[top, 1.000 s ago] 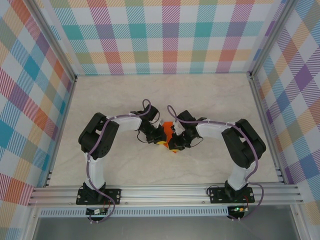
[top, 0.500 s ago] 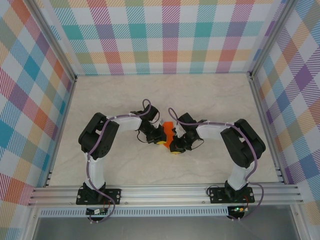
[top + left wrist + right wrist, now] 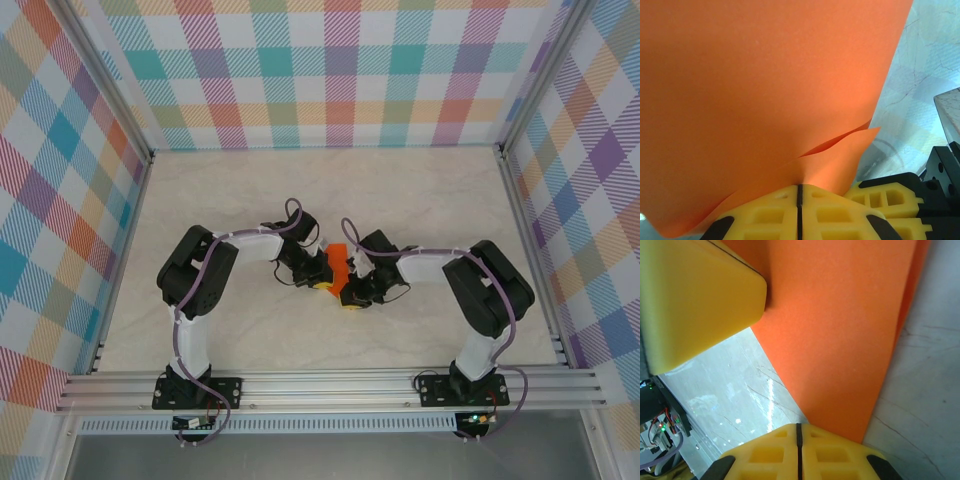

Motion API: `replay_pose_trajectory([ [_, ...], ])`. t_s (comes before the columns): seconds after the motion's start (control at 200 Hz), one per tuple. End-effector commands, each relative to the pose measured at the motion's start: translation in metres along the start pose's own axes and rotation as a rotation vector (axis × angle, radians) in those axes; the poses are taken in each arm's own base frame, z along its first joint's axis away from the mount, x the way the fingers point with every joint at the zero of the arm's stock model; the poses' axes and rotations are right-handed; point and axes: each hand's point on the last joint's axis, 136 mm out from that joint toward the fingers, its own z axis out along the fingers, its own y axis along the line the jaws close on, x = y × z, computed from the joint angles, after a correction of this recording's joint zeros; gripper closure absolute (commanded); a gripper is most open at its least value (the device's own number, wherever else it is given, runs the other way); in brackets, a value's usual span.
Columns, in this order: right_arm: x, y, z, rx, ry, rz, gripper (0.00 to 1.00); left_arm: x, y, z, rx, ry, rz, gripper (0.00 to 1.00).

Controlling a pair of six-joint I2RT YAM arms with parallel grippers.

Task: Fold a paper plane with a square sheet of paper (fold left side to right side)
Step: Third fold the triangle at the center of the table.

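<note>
Square sheet of paper (image 3: 338, 262) clamped in left gripper (image 3: 799, 190)

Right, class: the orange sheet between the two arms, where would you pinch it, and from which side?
Pinch the orange sheet by its edge, coming in edge-on from either side, as the shut left tool does. It is thin, its layers gaping near the left tool, so two opposite edge grips would probably keep it taut.
</note>
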Motion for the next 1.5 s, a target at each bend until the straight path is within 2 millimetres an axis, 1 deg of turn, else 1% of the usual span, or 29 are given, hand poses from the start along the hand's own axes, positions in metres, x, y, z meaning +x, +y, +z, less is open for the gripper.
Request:
replay_pose_trajectory([
  [0.0,0.049,-0.045,0.007,0.139,0.117,0.143,0.92,0.013,0.033,0.014,-0.118,0.033,-0.028,0.92],
  [0.105,0.053,-0.048,-0.001,0.153,0.107,0.146,0.93,0.013,0.034,0.015,-0.122,0.032,-0.028,0.92],
  [0.22,0.052,-0.042,-0.013,0.144,0.084,0.128,0.93,0.013,0.034,0.015,-0.119,0.032,-0.028,0.92],
  [0.265,0.049,-0.033,-0.017,0.119,0.072,0.11,0.93,0.013,0.033,0.014,-0.116,0.029,-0.026,0.92],
  [0.365,0.036,-0.001,-0.032,0.025,0.013,0.065,0.93,0.012,0.03,0.012,-0.109,0.025,-0.026,0.92],
  [0.42,0.028,0.013,-0.04,-0.008,-0.022,0.051,0.93,0.012,0.029,0.012,-0.106,0.023,-0.023,0.92],
  [0.485,0.019,0.024,-0.044,-0.033,-0.045,0.044,0.93,0.011,0.027,0.011,-0.103,0.02,-0.02,0.92],
  [0.545,0.011,0.029,-0.042,-0.04,-0.053,0.046,0.94,0.011,0.027,0.01,-0.103,0.018,-0.02,0.92],
  [0.69,-0.011,0.018,-0.03,0.033,-0.07,0.087,0.98,0.01,0.026,0.01,-0.098,0.018,-0.019,0.92],
  [0.77,-0.017,0.013,-0.024,0.051,-0.069,0.113,0.99,0.011,0.026,0.01,-0.098,0.019,-0.019,0.92],
  [0.835,-0.013,0.007,-0.018,0.07,-0.047,0.124,0.99,0.011,0.024,0.009,-0.095,0.018,-0.017,0.92],
  [0.985,0.006,-0.006,-0.009,0.103,0.008,0.146,1.0,0.01,0.023,0.008,-0.096,0.017,-0.016,0.92],
  [1.08,0.014,-0.014,-0.008,0.128,0.018,0.158,1.0,0.009,0.022,0.007,-0.096,0.012,-0.013,0.92],
  [1.22,0.026,-0.033,-0.008,0.205,0.036,0.191,1.0,0.008,0.021,0.007,-0.093,0.012,-0.009,0.92],
  [1.335,0.03,-0.044,-0.007,0.244,0.036,0.224,1.0,0.006,0.017,0.004,-0.09,0.006,0.0,0.92],
  [1.445,0.031,-0.048,-0.006,0.253,0.034,0.247,1.0,0.005,0.014,0.001,-0.09,0.006,0.006,0.92],
  [1.495,0.032,-0.05,-0.004,0.258,0.042,0.259,1.0,0.004,0.01,-0.001,-0.081,0.002,0.015,0.91],
])
